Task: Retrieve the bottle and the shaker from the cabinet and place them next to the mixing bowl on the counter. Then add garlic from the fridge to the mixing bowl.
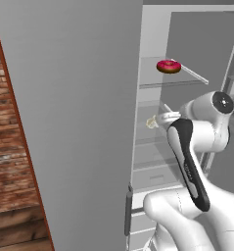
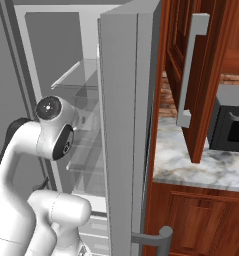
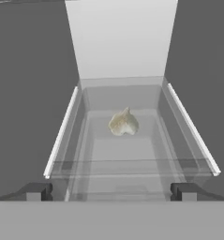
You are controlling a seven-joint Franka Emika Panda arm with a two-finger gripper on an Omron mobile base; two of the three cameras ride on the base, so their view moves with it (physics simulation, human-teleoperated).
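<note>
A pale garlic bulb (image 3: 123,122) lies on a clear glass shelf (image 3: 127,154) inside the open fridge, a short way ahead of my gripper (image 3: 111,192). The gripper is open, with nothing between its dark fingertips (image 3: 38,191). In the left base view the garlic (image 1: 151,122) sits just left of my hand, which reaches into the fridge at mid height. The bottle, the shaker and the mixing bowl are out of view.
A pink-iced donut (image 1: 168,66) rests on the fridge shelf above. The open grey fridge door (image 1: 74,122) stands to my left, the other door (image 2: 126,125) to my right. Beyond are an open wooden cabinet door (image 2: 191,70), a marble counter (image 2: 201,167) and a microwave (image 2: 231,127).
</note>
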